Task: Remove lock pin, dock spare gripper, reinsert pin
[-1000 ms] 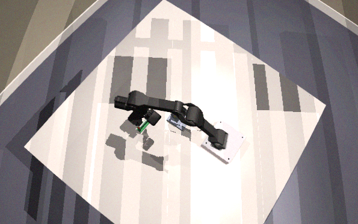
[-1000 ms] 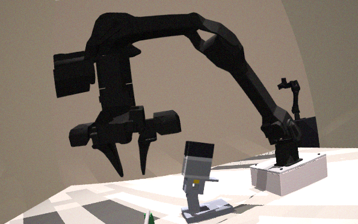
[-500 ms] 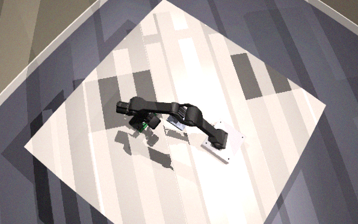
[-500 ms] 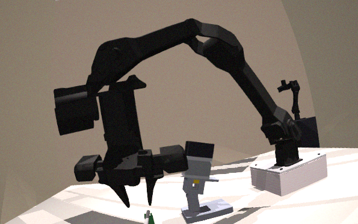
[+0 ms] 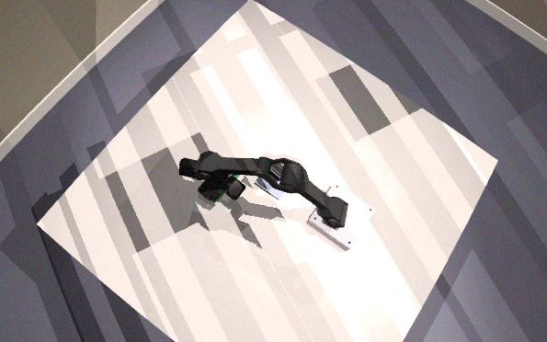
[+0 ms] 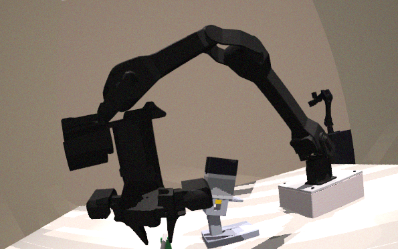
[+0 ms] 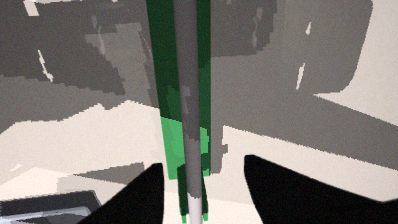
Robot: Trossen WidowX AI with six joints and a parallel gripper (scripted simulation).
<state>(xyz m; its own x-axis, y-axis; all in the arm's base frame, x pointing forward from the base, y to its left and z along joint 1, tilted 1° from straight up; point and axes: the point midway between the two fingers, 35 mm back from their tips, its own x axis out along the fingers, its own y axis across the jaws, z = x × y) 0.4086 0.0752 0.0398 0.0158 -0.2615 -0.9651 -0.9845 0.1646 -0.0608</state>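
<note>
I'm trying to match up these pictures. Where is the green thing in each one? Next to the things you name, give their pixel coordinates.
Top: the green piece (image 5: 220,195) (image 6: 168,244) (image 7: 172,145) shows only as slivers left of centre, mostly hidden by the black arm (image 5: 241,166) (image 6: 178,55).
Exterior: at the bottom edge, left of centre, cut off.
Wrist: upright strip, just left of centre, behind a grey rod (image 7: 191,120).
Shared landmark: the grey stand (image 5: 270,189) (image 6: 233,234) (image 7: 50,201), bottom left in the wrist view.

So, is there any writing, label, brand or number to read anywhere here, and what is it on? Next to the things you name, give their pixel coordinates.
None that I can read. The white base box (image 5: 360,202) (image 6: 337,197) shows only small dark dots, and the small yellow patch (image 6: 218,201) on the grey stand (image 6: 233,235) bears no legible mark.
</note>
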